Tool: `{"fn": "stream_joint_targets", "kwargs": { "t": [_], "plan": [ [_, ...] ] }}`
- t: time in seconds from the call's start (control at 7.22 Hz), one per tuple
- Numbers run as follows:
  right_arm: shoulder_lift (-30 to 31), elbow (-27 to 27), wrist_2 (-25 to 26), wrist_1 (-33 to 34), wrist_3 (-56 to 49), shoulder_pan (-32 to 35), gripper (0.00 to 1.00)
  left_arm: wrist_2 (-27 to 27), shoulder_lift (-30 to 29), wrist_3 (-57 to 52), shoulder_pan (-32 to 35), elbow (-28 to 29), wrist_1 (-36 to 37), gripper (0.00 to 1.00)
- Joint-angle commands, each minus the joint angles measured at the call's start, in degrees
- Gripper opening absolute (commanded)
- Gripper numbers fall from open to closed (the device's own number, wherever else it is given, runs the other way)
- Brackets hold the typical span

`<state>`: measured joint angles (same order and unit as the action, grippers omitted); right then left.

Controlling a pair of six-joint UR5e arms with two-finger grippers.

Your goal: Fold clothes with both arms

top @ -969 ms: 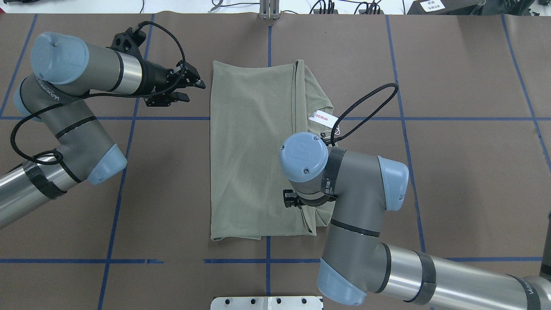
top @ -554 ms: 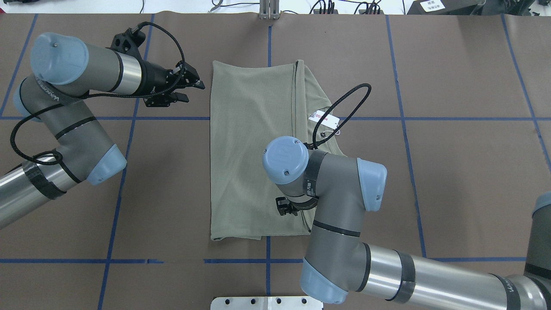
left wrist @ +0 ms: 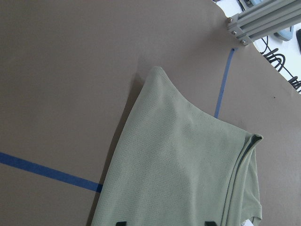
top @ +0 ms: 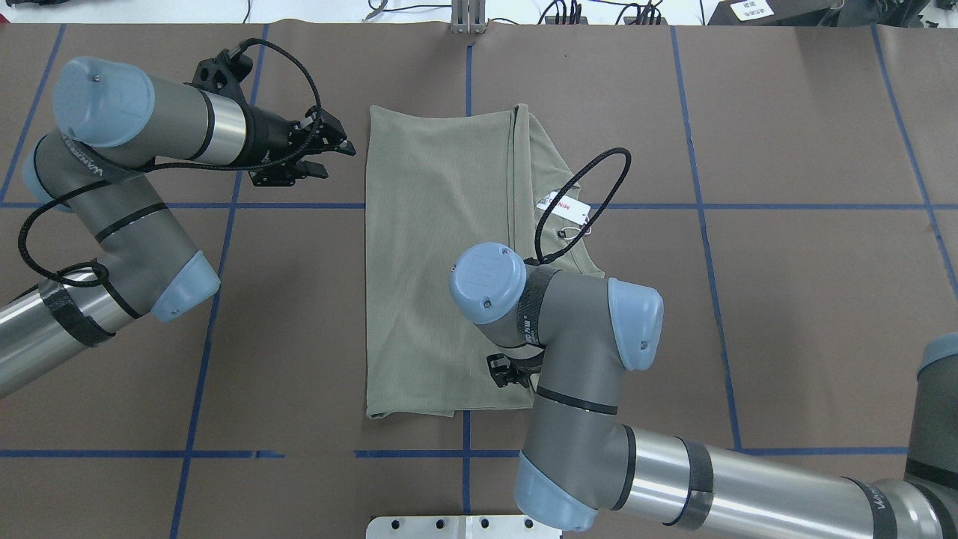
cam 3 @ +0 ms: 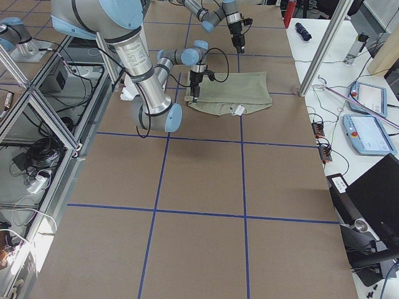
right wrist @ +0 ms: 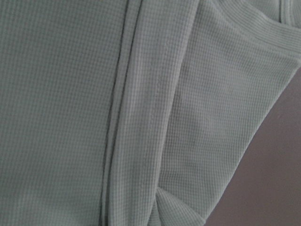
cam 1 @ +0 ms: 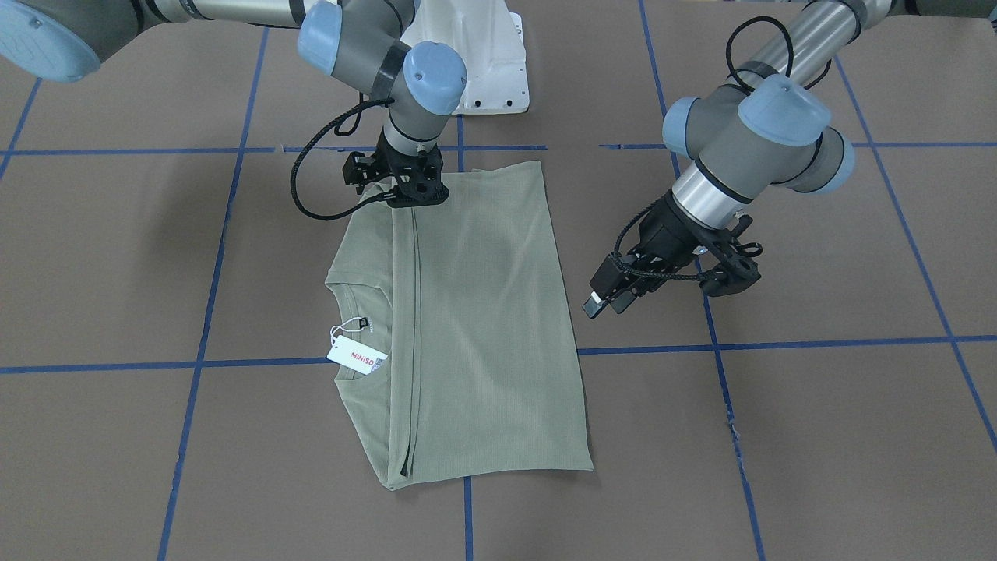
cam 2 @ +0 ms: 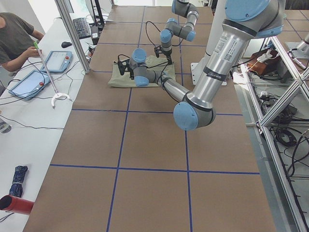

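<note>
Sage-green knit, the shirt (top: 434, 254) lay folded into a long rectangle in the middle of the brown table (top: 786, 314), with a narrow strip at the collar left uncovered on its right side. Nearest the robot, the right gripper (cam 1: 403, 193) stood low over the near edge, at the folded panel's border. Its fingers were wide open and held no cloth. Farther out, the white MINISO hang tag (top: 563, 207) lay at the collar. Beyond it, the left gripper (top: 339, 159) hovered just beside the far left corner, fingers spread and empty. The step looked like taking hold for a crosswise fold. That would call for both grippers to pinch corners of the same edge.
</note>
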<state>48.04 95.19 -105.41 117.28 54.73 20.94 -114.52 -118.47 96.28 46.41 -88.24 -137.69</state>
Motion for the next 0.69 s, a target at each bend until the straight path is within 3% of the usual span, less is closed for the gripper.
{"fn": "stream_joint_targets", "kwargs": {
  "t": [0.0,0.55],
  "plan": [
    [-0.2,-0.2,-1.6,0.5,-0.4,-0.1,1.00,0.0,0.0,0.0,0.0,0.0,0.1,0.63],
    [-0.1,-0.5,-1.7,0.2,-0.5,-0.5,1.00,0.0,0.1,0.0,0.0,0.0,0.1,0.63]
  ]
}}
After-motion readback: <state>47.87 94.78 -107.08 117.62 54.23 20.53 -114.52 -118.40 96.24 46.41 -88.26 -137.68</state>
